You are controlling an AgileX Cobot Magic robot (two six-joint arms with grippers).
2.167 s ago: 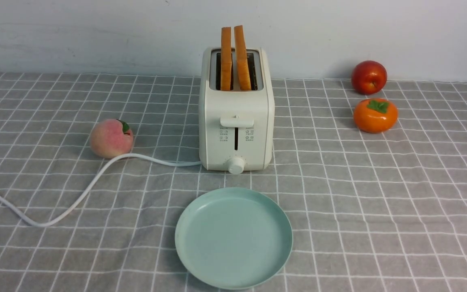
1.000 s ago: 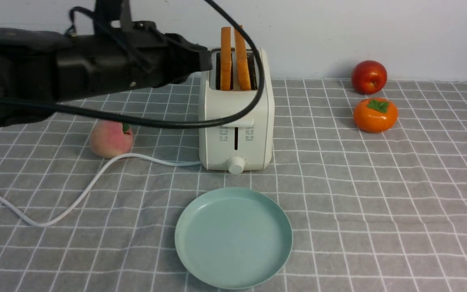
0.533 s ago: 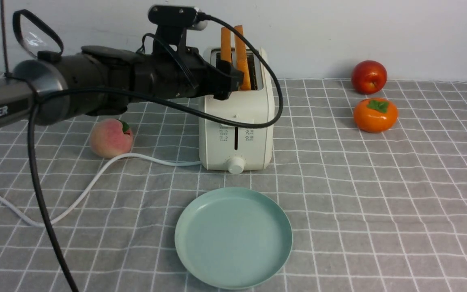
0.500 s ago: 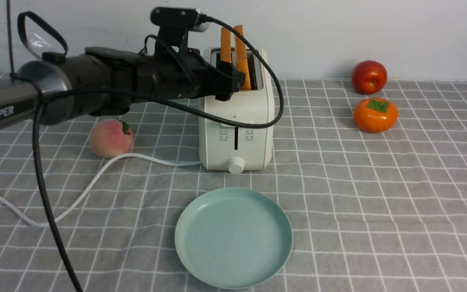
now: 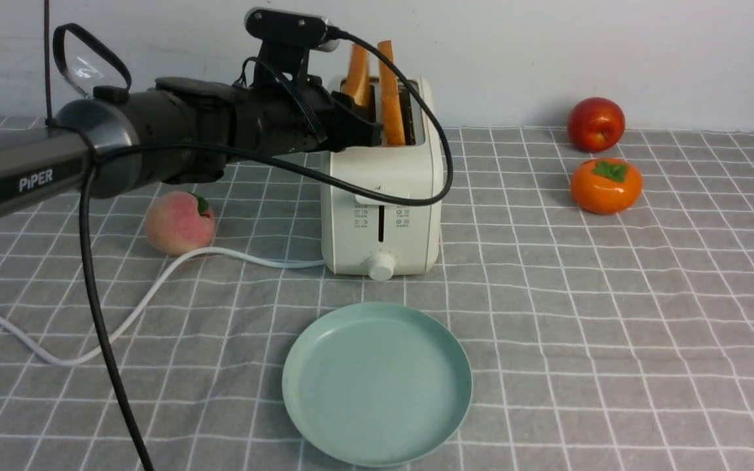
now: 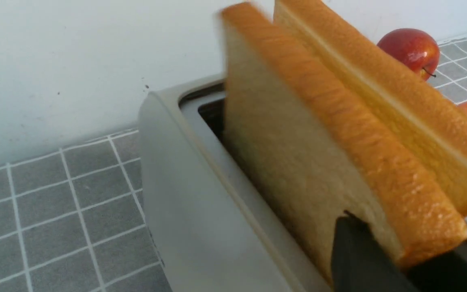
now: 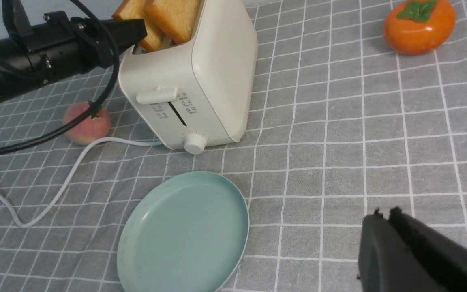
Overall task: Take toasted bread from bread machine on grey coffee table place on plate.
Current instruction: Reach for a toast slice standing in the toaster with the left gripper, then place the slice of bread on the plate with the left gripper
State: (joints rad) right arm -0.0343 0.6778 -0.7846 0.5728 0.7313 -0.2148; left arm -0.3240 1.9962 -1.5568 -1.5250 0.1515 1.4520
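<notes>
Two slices of toasted bread stand in the cream-white bread machine (image 5: 382, 196) on the grey coffee table (image 5: 612, 327). The left slice (image 5: 356, 69) leans left; the right slice (image 5: 390, 91) stands upright. My left gripper (image 5: 372, 127) reaches in from the left and is shut on the left slice's near lower corner, as the left wrist view (image 6: 412, 259) shows, with the slice (image 6: 298, 162) between its fingers. The mint-green plate (image 5: 377, 383) lies empty in front of the toaster. My right gripper (image 7: 385, 215) is shut and empty above the cloth, right of the plate (image 7: 185, 231).
A peach (image 5: 179, 222) lies left of the toaster, with the white cord (image 5: 122, 314) curving past it to the left edge. A red apple (image 5: 595, 124) and an orange persimmon (image 5: 606, 186) sit at the back right. A wall stands close behind the toaster.
My left arm came in from the left, reached the toaster's top and closed on the left slice. That slice now leans left instead of standing straight.
</notes>
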